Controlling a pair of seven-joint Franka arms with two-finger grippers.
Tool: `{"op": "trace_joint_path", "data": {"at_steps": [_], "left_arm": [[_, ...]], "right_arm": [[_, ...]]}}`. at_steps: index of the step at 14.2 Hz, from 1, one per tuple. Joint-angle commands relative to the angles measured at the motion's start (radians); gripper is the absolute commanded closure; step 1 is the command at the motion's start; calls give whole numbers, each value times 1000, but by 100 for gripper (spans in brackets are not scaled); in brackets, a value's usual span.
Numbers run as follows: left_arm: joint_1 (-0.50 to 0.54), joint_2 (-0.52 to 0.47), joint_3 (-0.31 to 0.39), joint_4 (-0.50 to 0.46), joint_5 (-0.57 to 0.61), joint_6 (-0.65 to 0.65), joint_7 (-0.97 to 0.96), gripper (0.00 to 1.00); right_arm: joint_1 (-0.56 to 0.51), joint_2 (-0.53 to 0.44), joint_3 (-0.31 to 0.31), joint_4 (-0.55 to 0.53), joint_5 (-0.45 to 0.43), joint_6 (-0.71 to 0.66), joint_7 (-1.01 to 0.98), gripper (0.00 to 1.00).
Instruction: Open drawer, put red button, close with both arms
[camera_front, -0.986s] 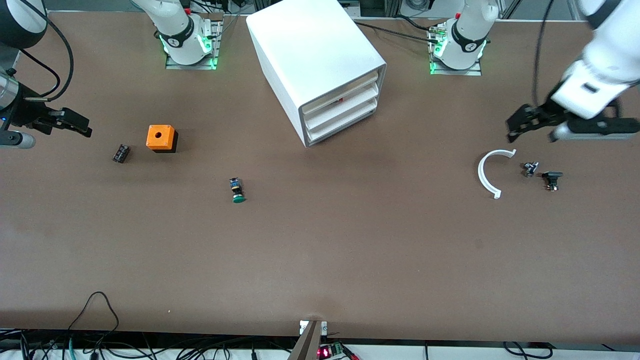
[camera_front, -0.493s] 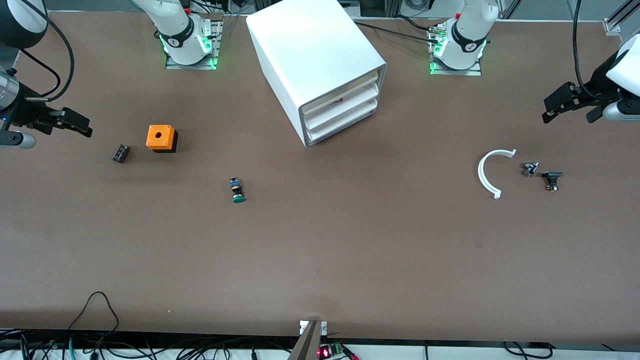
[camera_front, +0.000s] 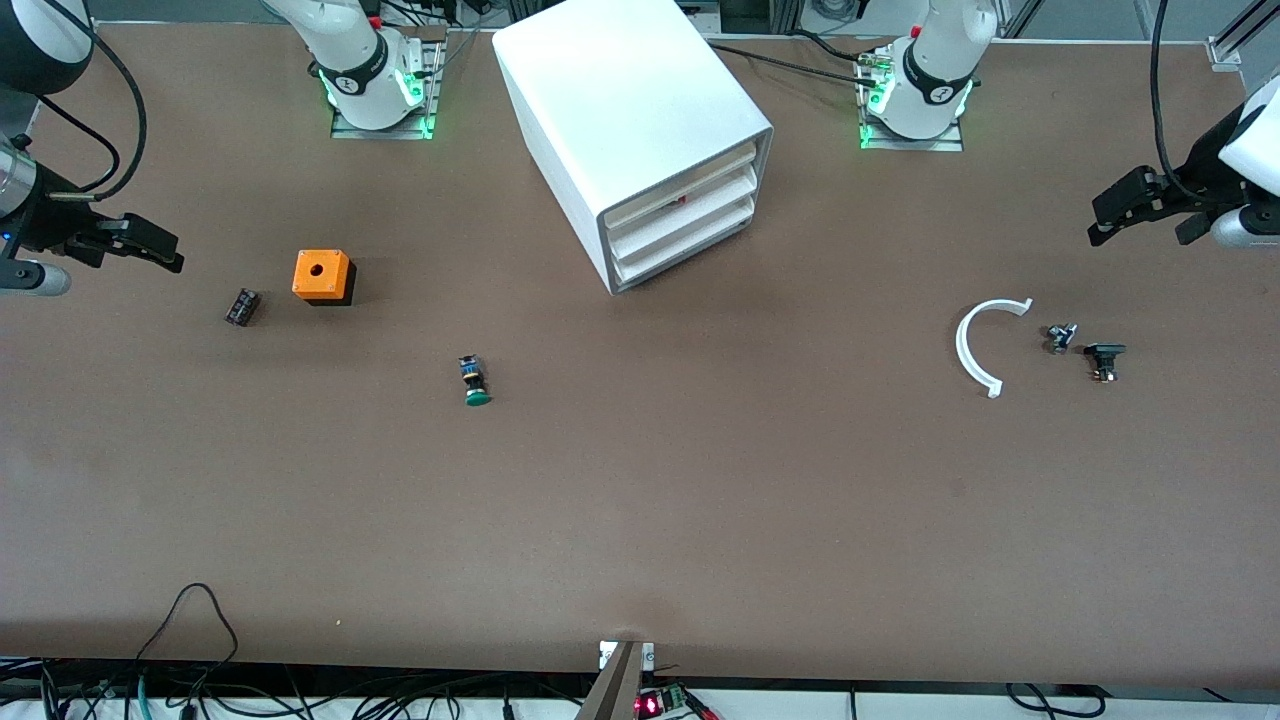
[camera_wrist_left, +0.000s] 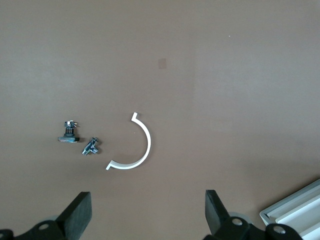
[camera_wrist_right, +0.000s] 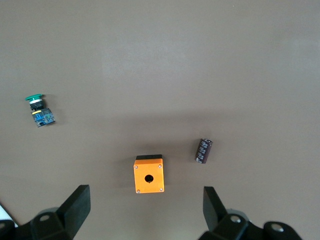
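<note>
The white three-drawer cabinet (camera_front: 640, 130) stands in the middle of the table between the two arm bases, with all three drawers (camera_front: 690, 215) pushed in. A small red speck (camera_front: 681, 201) shows in the slit above the middle drawer; I cannot tell whether it is the red button. My left gripper (camera_front: 1140, 222) (camera_wrist_left: 147, 212) hangs open and empty over the left arm's end of the table. My right gripper (camera_front: 140, 245) (camera_wrist_right: 146, 206) hangs open and empty over the right arm's end, beside the orange box (camera_wrist_right: 149, 175).
A green-capped button (camera_front: 476, 383) (camera_wrist_right: 37, 107) lies mid-table. The orange box (camera_front: 322, 276) and a black cylinder (camera_front: 242, 306) (camera_wrist_right: 203, 150) sit toward the right arm's end. A white arc (camera_front: 970, 350) (camera_wrist_left: 142, 150) and two small metal parts (camera_front: 1060, 337) (camera_front: 1104, 358) lie toward the left arm's end.
My left gripper has drawn back from above the white arc toward the left arm's end of the table, then nearly settled. The right arm has not moved.
</note>
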Motion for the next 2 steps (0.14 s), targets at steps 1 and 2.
{"op": "trace_joint_path", "data": {"at_steps": [1,2], "left_arm": [[6,19,-5,42,-18,-33,16,0],[6,19,-4,42,-20,-33,17,0]], "right_arm": [[0,-12,2,6,14,-19,0,0],[1,-14,2,6,14,-19,0,0]]}}
